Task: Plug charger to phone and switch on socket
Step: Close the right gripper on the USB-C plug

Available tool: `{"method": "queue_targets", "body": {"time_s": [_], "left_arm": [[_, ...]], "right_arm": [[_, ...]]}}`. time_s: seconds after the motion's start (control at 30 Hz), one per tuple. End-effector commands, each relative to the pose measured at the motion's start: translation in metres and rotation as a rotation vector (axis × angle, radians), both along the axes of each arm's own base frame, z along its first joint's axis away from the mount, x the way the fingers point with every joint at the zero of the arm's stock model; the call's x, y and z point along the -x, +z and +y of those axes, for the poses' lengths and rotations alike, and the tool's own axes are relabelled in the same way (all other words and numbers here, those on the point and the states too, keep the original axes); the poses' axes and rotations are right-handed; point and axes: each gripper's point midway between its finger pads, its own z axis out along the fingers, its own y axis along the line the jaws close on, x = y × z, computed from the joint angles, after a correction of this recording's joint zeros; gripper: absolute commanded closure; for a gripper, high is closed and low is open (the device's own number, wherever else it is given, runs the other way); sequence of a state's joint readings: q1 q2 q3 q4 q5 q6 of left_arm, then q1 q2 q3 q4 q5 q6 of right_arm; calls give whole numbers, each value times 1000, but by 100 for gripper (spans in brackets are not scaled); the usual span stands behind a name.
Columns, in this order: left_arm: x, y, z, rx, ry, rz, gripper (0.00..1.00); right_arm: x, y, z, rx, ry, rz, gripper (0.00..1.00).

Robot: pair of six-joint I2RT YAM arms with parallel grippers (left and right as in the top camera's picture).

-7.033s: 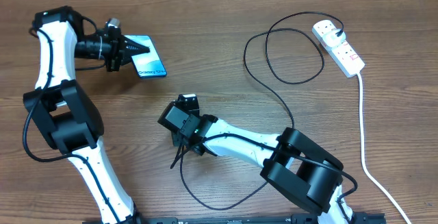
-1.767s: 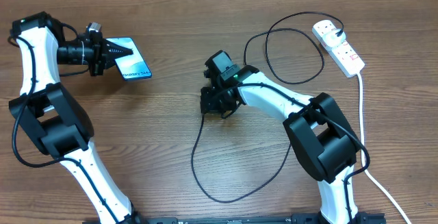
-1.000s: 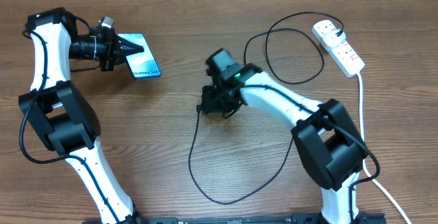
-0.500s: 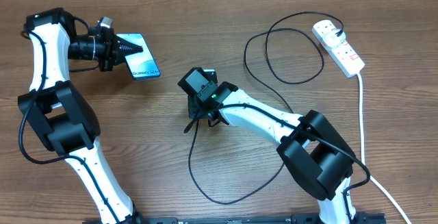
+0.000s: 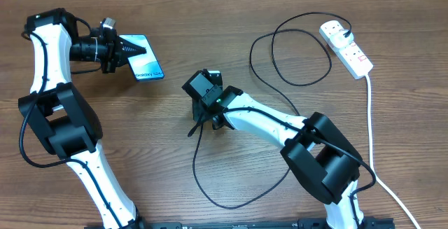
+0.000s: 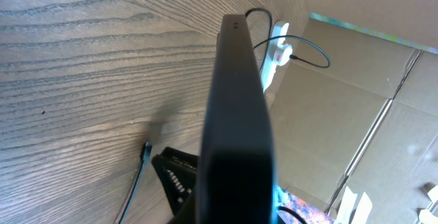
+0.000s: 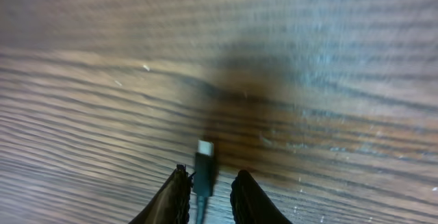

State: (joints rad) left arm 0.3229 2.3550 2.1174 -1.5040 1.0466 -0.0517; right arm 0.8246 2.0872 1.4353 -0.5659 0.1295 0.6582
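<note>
The phone [image 5: 149, 66], slim with a light blue screen, is held off the table at the far left, with my left gripper [image 5: 128, 50] shut on its near end. In the left wrist view the phone [image 6: 236, 107] shows edge-on as a dark slab. The black charger [image 5: 197, 162] loops across the table from the white socket [image 5: 348, 47]. Its connector [image 7: 204, 169] stands between the fingertips of my right gripper [image 7: 209, 196], against the left finger [image 7: 179, 198] and with a gap to the right one. Overhead, the right gripper [image 5: 196, 125] points down at the table's middle.
A thick white cord [image 5: 372, 138] runs from the socket down the right side. The charger forms a ring [image 5: 329, 59] beside the socket and a wide loop [image 5: 231, 206] near the front edge. Cardboard walls [image 6: 342, 107] stand behind the table.
Over the last second my right gripper has carried the connector end left and a little toward the front, then stayed almost still. The left arm and the phone have not moved.
</note>
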Motion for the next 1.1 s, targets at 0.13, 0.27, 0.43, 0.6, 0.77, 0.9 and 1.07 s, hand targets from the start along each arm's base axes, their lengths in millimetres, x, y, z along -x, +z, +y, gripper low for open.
{"method": "queue_targets", "body": {"time_s": [0.13,0.27,0.43,0.6,0.77,0.9,1.07], "left_arm": [[-1,10,-2,43,12,-12,96],[-1,10,-2,42,12,-11,96],[-1,10,-2,43,12,-10,96],[-1,10,-2,42,11,-9,96],[-1,9,-2,41,11,-10,96],[-1,10,-2,41,10,-10,96],[-1,11,-3,51,10,-17,96]], "right_arm": [[19,-34,5,-5,32,102,79],[22,-37,7,-17,40,120,89],[22,-37,7,-18,35,122,96],[20,-36,5,-11,31,112,96],[14,-28,5,-13,32,97,96],[3,4,-4,-58,5,98,96],[5,48,1,-217,135,138,96]]}}
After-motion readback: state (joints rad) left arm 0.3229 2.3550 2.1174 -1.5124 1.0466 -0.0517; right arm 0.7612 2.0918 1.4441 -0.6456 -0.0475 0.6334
